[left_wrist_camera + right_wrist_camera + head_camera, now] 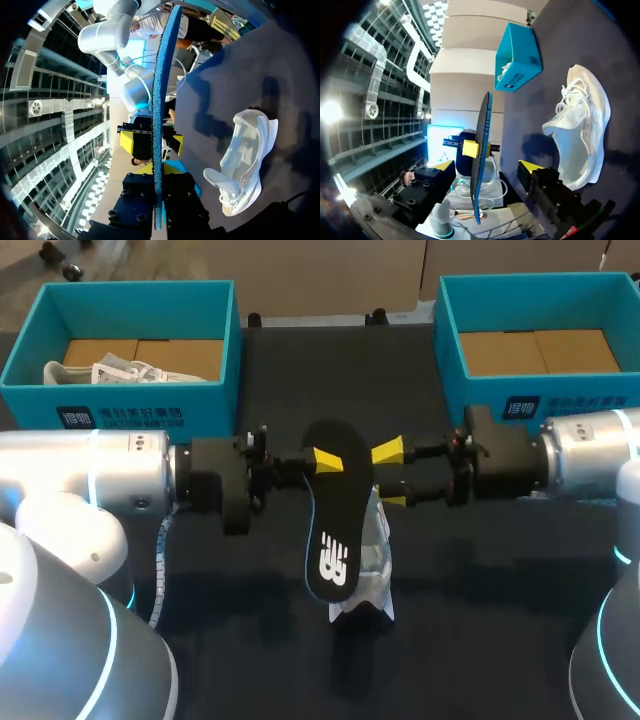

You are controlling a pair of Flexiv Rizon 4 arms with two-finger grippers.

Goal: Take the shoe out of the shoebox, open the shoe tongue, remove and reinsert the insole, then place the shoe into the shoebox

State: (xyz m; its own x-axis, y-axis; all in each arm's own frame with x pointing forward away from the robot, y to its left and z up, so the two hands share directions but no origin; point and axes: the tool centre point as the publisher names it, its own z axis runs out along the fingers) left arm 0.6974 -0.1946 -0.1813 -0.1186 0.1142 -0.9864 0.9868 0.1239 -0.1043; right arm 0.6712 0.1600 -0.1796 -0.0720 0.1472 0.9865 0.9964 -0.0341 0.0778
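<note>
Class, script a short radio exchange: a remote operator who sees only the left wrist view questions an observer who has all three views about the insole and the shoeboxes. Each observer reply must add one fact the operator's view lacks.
Operator: I see the insole edge-on only. Which face is towards the head camera?
Observer: Its black face, with a white logo.
Operator: Is there room in the right shoebox?
Observer: Yes, it holds no shoe, only its cardboard floor.
</note>
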